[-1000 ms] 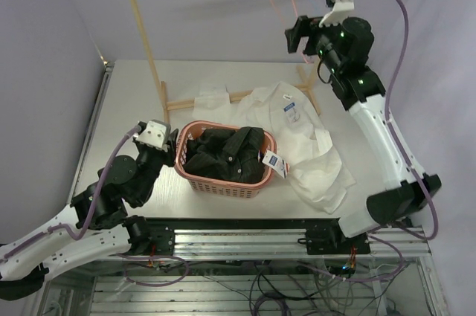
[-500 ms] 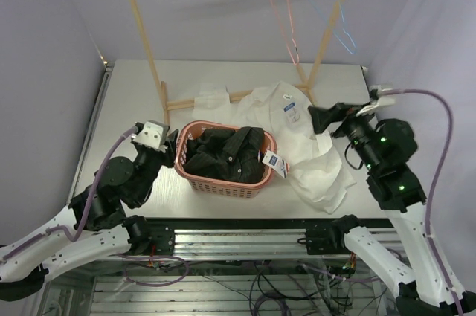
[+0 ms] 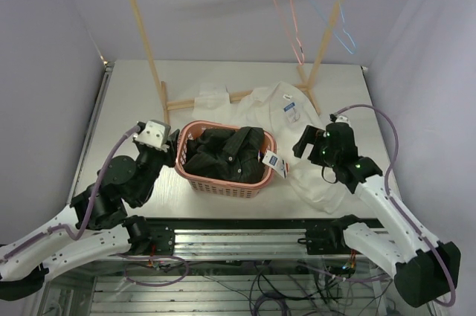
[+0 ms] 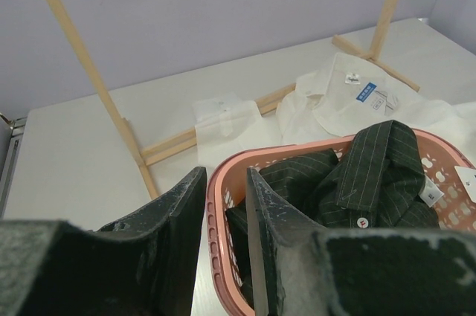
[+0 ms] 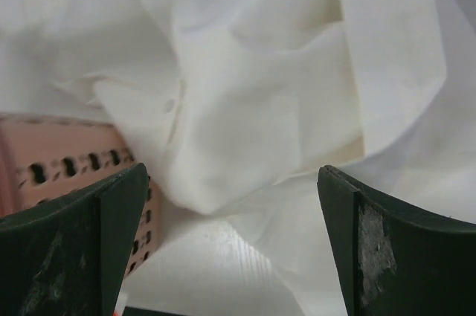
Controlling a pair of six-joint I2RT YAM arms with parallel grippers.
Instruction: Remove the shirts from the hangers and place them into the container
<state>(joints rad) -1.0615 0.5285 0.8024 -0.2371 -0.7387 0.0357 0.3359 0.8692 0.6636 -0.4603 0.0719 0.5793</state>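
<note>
The dark shirt (image 3: 227, 154) lies bunched inside the basket (image 3: 223, 186), which stands on the table (image 3: 134, 100) near its front edge, a white tag hanging over the right rim. The cream shirt (image 3: 268, 111) is spread flat on the table just right of the basket, its collar toward the wooden rack (image 3: 140, 27), where the pink hanger (image 3: 298, 54) and blue hanger (image 3: 348, 45) hang bare. From above, the left gripper (image 3: 174, 145) seems to meet the basket's left rim. Only its wrist camera shows the pink rim filling the narrow gap between the two fingers (image 4: 262, 219), but the gripper hangs well above that rim. The right gripper (image 3: 303, 143) hovers low over the cream shirt's near right part. Its wrist view shows the jaws spread wide with nothing between them, only folded cream cloth and a corner of the basket below. A second ago that arm was raised by the hangers, and half a second ago it was out to the right. It has since dropped over the shirt, while the left arm has not moved.
</note>
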